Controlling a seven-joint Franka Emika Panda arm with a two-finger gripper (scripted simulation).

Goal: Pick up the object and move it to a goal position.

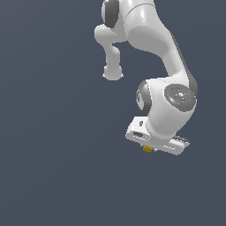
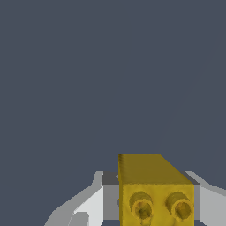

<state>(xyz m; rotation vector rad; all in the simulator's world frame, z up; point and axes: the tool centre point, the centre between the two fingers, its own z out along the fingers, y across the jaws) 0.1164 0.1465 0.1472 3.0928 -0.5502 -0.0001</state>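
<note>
The object is a small yellow-gold block (image 1: 148, 149) that shows as a speck just under the white gripper hand in the exterior view. In the wrist view the block (image 2: 150, 185) fills the space between the two fingers; it has two round darker studs on its near face. My gripper (image 2: 152, 201) is shut on the block, with a white finger (image 2: 90, 205) on one side and the other finger (image 2: 212, 203) on the other side. In the exterior view the gripper (image 1: 149, 148) is mostly hidden behind the hand body.
The white arm (image 1: 150, 39) reaches down from the top of the exterior view. Only a plain dark grey-blue ground (image 1: 57, 167) lies around it.
</note>
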